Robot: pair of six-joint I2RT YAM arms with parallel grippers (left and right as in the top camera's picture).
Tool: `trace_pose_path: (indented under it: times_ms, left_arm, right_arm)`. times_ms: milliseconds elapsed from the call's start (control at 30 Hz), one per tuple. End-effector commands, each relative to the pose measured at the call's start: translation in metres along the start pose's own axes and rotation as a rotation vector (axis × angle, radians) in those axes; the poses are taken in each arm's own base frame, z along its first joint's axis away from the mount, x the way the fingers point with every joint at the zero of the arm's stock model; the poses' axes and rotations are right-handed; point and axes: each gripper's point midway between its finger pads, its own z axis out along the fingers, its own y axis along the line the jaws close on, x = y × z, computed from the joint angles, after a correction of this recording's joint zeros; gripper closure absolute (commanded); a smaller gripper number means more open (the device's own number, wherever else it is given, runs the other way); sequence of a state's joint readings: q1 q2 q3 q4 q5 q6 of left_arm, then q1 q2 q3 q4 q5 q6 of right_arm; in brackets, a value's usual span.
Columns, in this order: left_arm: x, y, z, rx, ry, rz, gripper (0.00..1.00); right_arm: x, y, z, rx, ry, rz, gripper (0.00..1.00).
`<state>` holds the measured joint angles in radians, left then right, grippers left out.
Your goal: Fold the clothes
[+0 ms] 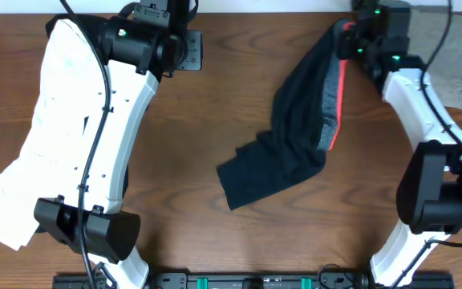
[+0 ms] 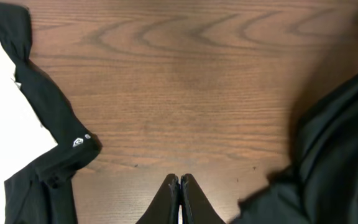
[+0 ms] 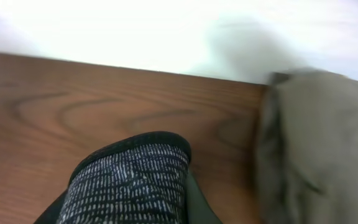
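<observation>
Right claw [image 1: 350, 42] sits at the back edge of the brown wood-grain bench [image 1: 215, 120], right of centre. It is clamped together on the grey and red-orange waistband [image 3: 126, 183] of the long black leggings [image 1: 295, 128] — its fingertips are hidden under the cloth in the wrist view. Left claw [image 2: 179, 190] is pressed together on nothing, over bare wood near the back edge, left of centre.

Two claws, four garments: one pair of leggings, one white cloth piece [image 1: 46, 136], one black cloth piece [image 2: 55, 130], one khaki cloth piece [image 1: 455, 56]. Leggings run from the back edge toward the bench's middle, their crumpled lower end lying on the wood. White piece covers the left side and reaches the left edge, with the black one tucked under its edge. Khaki piece lies in the back right corner, just beside the waistband. Bare wood shows between white piece and leggings — also along the front edge.
</observation>
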<state>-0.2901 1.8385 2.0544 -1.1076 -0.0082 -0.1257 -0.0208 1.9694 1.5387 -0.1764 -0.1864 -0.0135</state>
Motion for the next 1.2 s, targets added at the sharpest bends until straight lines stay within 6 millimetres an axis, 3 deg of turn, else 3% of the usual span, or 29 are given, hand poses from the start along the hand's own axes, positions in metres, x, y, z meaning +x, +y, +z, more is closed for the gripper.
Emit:
trace_pose_path:
  times_ms: [0,100,133,233,400,600,667,733,867,1167]
  left_arm:
    - [0.001,0.000,-0.003,0.004,0.002,0.021,0.94]
    - [0.002,0.001,-0.003,-0.004,0.004,0.021,0.95]
    - [0.002,0.001,-0.003,-0.004,0.004,0.025,0.94]
    - [0.001,0.006,-0.002,-0.010,0.004,0.019,0.94]
    - [0.002,0.027,-0.002,-0.037,0.017,-0.041,0.94]
    - [0.019,0.053,-0.003,-0.077,0.092,-0.109,0.94]
    - [0.021,0.058,-0.004,-0.085,0.102,-0.118,0.94]
    - [0.022,0.060,-0.004,-0.087,0.103,-0.121,0.94]
    - [0.021,0.060,-0.003,-0.087,0.103,-0.121,0.94]
    - [0.026,0.061,0.010,-0.089,0.113,-0.121,0.94]
  right_arm:
    - [-0.008,-0.012,-0.005,-0.005,-0.013,0.035,0.87]
    - [0.000,-0.020,-0.008,0.008,0.024,0.048,0.10]
    - [0.002,-0.021,-0.011,0.007,0.042,0.056,0.01]
    - [0.005,-0.015,-0.029,-0.029,0.097,0.076,0.01]
    - [0.012,0.016,-0.087,-0.139,0.218,0.124,0.01]
    - [0.063,0.031,-0.146,-0.133,0.475,0.203,0.02]
    - [0.087,0.034,-0.158,-0.128,0.581,0.234,0.16]
    - [0.110,0.036,-0.161,-0.122,0.655,0.270,0.25]
    - [0.155,0.037,-0.155,-0.096,0.754,0.365,0.29]
    - [0.225,0.036,-0.111,-0.063,0.700,0.497,0.38]
